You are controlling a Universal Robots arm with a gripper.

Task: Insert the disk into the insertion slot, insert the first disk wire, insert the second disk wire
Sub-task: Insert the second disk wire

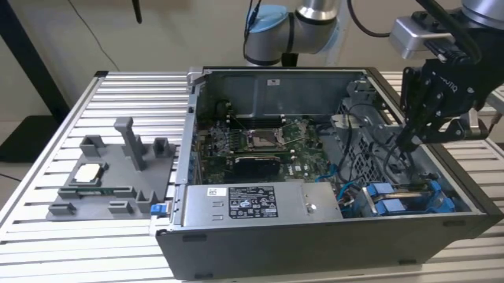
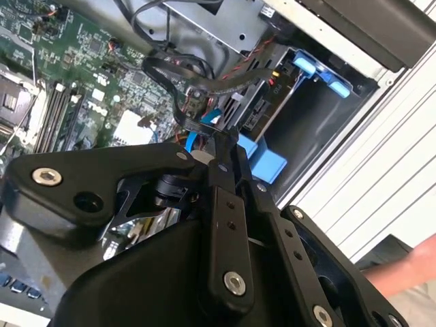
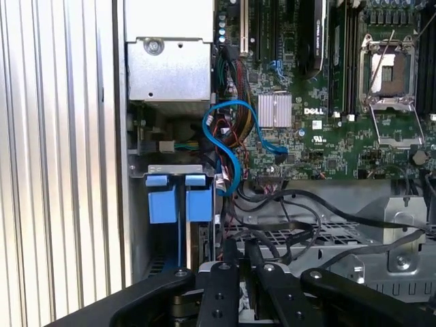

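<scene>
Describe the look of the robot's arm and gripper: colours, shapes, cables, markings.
The arm is silver tubing with a light blue joint cap; black cables loop beside it, and a grey box sits near the wrist. The gripper is black, built of hinged bars with silver screw heads, with pale lettering.

Case (image 1: 315,250) stood open on top — interior reachable from above. Corner by blue carriers (image 3: 167,201) was tight: black cables (image 2: 204,73) looped across it, blue cable (image 3: 231,136) arched just beside carriers. Gripper (image 1: 403,141) hung down in that corner, among cables, near case side wall. Power supply (image 1: 252,203) filled near edge of case in exterior view. More open room above motherboard (image 1: 260,138). Outside — bare slatted table (image 1: 47,236); gray fixture (image 1: 110,171) took up exterior view's left.
</scene>
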